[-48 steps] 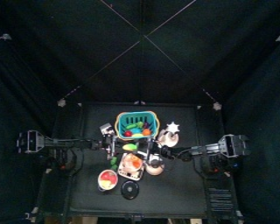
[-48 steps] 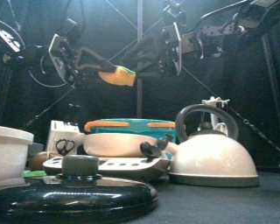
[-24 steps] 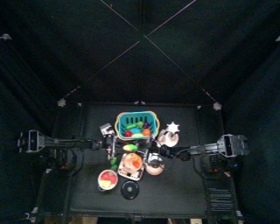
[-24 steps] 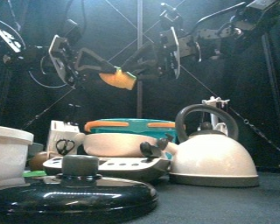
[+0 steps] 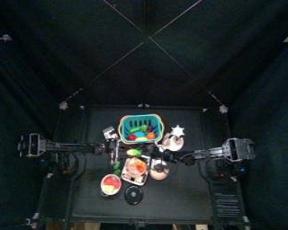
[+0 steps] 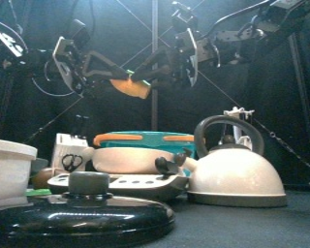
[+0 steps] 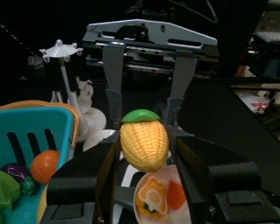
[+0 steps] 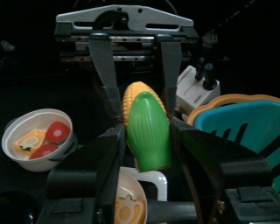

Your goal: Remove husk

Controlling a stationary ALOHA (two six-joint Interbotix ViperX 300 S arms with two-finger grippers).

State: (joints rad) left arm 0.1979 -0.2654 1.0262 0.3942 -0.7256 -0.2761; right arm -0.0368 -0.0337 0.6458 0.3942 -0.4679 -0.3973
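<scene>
Black curtains (image 5: 62, 54) around cluttered table (image 5: 86, 189)

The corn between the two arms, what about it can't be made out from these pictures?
- Top view: the corn is too small to tell yellow cob from green husk.
- Front view: the corn is half covered by the dark arms, so neither grip shows.
- Left wrist view: the husk is mostly behind the cob; only its tip shows.
- Right wrist view: the cob is mostly behind the husk; only its edge shows.
</scene>
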